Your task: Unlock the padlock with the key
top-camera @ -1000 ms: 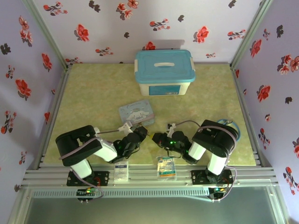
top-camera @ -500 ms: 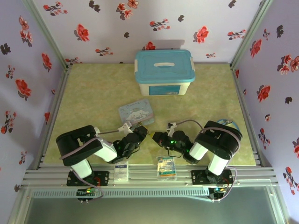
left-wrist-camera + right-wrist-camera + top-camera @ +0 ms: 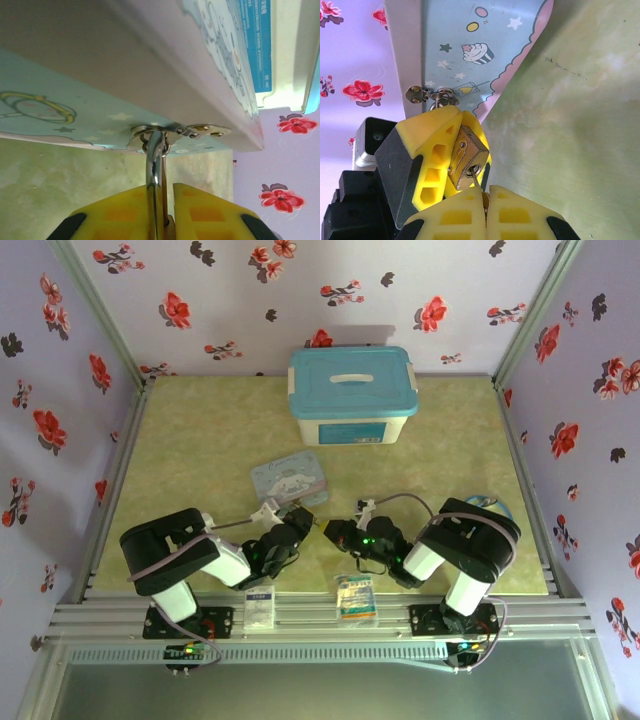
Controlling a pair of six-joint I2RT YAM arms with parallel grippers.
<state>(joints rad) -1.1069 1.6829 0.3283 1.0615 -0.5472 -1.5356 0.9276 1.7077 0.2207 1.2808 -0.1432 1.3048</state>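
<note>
Padlock: the brass padlock (image 3: 466, 159) was seen hanging just beside the front edge of the cartoon tin (image 3: 470, 45), with its shackle (image 3: 153, 170) threaded through the tin's hasp (image 3: 432, 94).
Key: the thin key (image 3: 475, 181) was seated in the keyhole (image 3: 470, 171), on the face turned away from the tin.
Left gripper (image 3: 162, 212): it was pinched on the padlock body, and the shackle rose between its yellow fingers (image 3: 120, 215) toward the tin.
Right gripper (image 3: 485, 210): it was pressed together on the key's head, on the far side of the padlock from the tin.
Step in hand: this was judged to be the turning of the key.
Done well: the key was to be rotated about its own axis, in line with the keyhole and without sideways pull. The body was to be braced against the twist so that the tin's hasp was spared.
Risk: the thin key could be bent, or could slip from the pads.
</note>
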